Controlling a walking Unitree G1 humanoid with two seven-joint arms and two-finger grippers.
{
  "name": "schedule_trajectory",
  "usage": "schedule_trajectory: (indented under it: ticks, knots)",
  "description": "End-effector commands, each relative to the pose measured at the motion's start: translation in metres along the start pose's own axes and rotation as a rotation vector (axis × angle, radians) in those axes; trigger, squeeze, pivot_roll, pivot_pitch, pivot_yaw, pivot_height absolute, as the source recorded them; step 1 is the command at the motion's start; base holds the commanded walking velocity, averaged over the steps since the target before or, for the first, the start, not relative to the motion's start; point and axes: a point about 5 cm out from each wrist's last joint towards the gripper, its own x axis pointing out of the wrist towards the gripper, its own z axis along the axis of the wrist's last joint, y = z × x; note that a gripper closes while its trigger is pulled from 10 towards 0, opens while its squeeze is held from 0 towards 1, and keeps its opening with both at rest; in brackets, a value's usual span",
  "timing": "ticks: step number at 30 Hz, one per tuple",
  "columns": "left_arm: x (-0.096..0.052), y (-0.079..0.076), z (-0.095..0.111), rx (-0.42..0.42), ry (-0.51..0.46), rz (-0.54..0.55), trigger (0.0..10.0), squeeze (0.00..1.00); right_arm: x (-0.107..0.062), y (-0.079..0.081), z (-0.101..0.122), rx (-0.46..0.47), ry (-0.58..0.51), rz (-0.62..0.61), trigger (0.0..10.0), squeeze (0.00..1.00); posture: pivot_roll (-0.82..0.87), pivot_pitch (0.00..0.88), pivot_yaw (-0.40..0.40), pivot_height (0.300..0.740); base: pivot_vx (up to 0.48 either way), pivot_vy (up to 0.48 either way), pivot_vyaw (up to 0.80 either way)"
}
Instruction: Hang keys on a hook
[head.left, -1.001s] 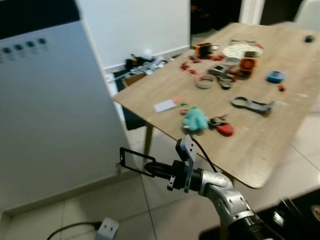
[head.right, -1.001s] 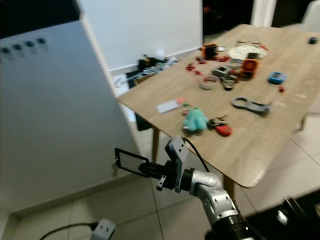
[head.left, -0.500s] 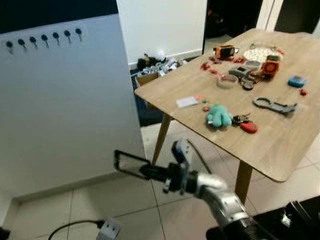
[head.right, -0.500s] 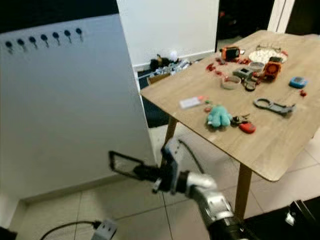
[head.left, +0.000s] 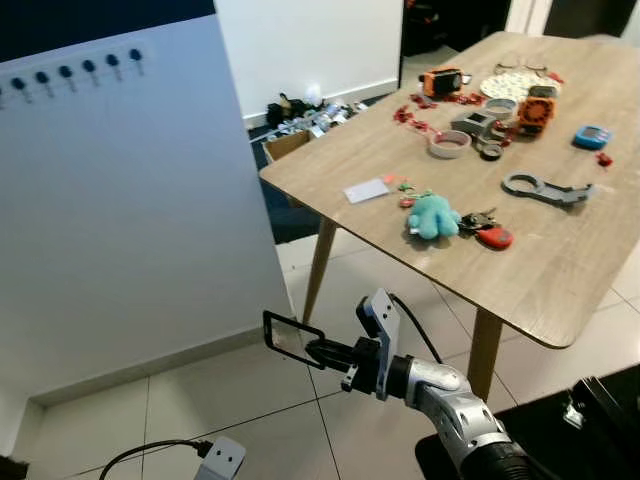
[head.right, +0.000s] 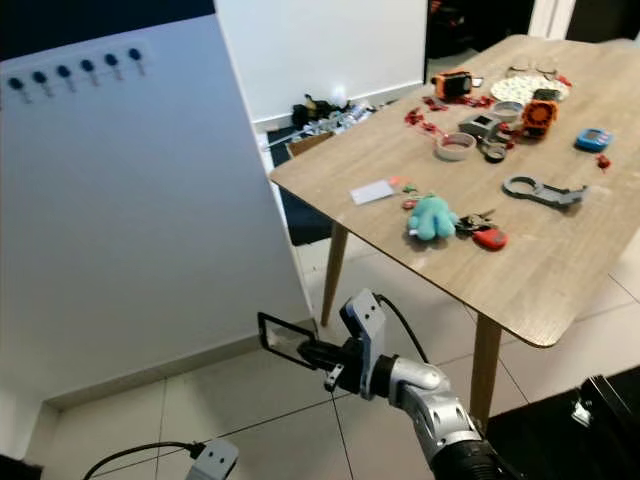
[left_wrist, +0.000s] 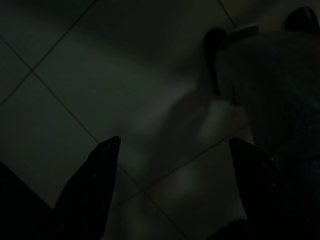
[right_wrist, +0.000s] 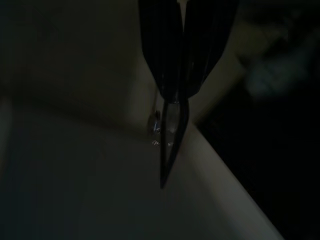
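**Keys on the table, hooks on the white panel**

The keys (head.left: 478, 222) lie on the wooden table (head.left: 560, 290) near its front edge, touching a teal plush toy (head.left: 432, 215) on one side and a red fob (head.left: 495, 237) on the other. The bunch runs roughly along that edge, plush end toward the white panel (head.left: 130, 210). Farther back on the table are a grey flat tool (head.left: 541, 189), a tape roll (head.left: 449, 144) and a white card (head.left: 366, 190). The hooks (head.left: 88, 69) form a row near the panel's top, well apart from the keys.

The right gripper (head.left: 292, 338) is held out over the tiled floor (head.left: 180, 400), at about table-top height and pointing toward the panel; the right wrist view shows its fingers (right_wrist: 172, 65) pressed together, empty. The dark left wrist view shows the left gripper (left_wrist: 172, 185) spread wide above floor tiles.
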Motion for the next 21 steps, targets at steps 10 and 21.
schedule_trajectory:
  ticks: [10,21]
  knots:
    - [-0.001,0.002,-0.005,0.015,0.02,0.003,10.0,0.0,-0.03,-0.01,-0.088,0.153,0.294,-0.319,10.0,0.0,-0.13,0.046,0.139,0.74,0.0,0.0,0.0]
    - [0.0,0.002,0.0,0.046,0.002,0.018,10.0,0.0,-0.081,0.004,-0.16,0.429,0.51,-0.695,10.0,0.0,-0.12,0.03,0.132,0.74,0.0,0.0,0.0]
